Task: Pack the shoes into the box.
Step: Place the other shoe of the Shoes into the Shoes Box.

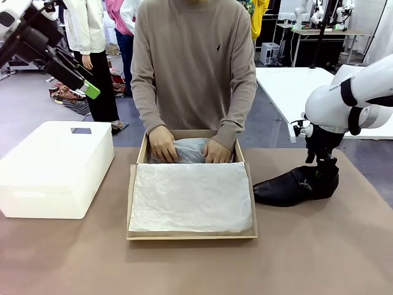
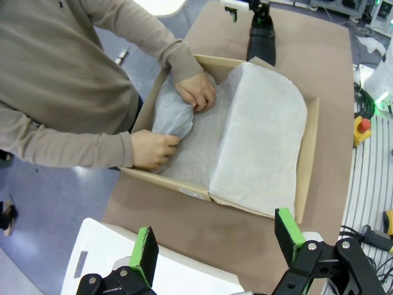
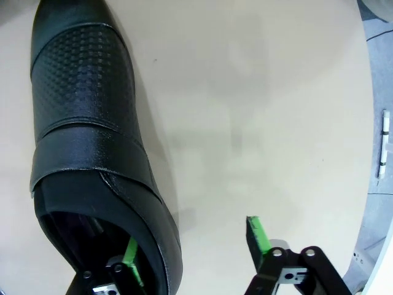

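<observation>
While the brown table stretches across to the person in a beige sweater standing at its far edge, the big white rounded box sits on my left side of it, well apart from the work. At the middle lies the open tan cardboard shoebox, and a flat sheet of white tissue paper covers its near part. At the far end of the shoebox the person presses both hands onto a bundle wrapped in tissue; what the wrapping holds I cannot tell. One glossy black dress shoe lies on the table just to the right of the shoebox, outside it, toe pointing at the box wall and heel away from it. My right gripper stands over the heel end with its fingers apart: one green pad reaches down inside the shoe's opening, the other hangs outside over bare table, so the shoe's side wall sits between them with a gap on the outer side, not pinched. My left gripper hangs high above the table's left part, near the white box, its fingers spread wide with nothing between them.
</observation>
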Tool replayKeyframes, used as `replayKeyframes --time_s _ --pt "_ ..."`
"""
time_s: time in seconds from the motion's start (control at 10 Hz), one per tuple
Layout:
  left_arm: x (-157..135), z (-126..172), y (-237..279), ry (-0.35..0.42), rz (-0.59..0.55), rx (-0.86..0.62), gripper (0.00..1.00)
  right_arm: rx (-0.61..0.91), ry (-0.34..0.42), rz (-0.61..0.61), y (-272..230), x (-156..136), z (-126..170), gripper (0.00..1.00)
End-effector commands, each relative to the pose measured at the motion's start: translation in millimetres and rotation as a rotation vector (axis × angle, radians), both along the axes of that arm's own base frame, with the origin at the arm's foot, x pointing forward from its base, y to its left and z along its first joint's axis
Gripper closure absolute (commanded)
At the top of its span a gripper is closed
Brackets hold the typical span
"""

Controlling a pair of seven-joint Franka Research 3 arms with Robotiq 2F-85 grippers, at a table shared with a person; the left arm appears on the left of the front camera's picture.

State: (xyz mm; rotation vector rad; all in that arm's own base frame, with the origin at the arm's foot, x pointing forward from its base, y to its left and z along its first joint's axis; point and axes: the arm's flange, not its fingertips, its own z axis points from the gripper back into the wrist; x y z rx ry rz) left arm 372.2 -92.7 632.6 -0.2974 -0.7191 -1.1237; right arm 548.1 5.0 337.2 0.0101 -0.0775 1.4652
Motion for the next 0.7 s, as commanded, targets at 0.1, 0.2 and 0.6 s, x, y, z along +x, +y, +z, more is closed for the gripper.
replayKeyframes --time_s 0.1,0.2,0.6 --pt "-0.6 1.2 0.5 0.003 -0.004 -0.015 0.0 0.045 0.006 0.035 -5.3 3.2 0.9 0.7" --pt "-0.6 1.2 0.5 0.003 -0.004 -0.015 0.0 0.048 0.008 0.038 -5.0 1.9 1.3 0.87" --pt "-0.6 1.2 0.5 0.003 -0.004 -0.015 0.0 0.041 0.011 0.05 -4.5 -2.4 7.2 1.0"
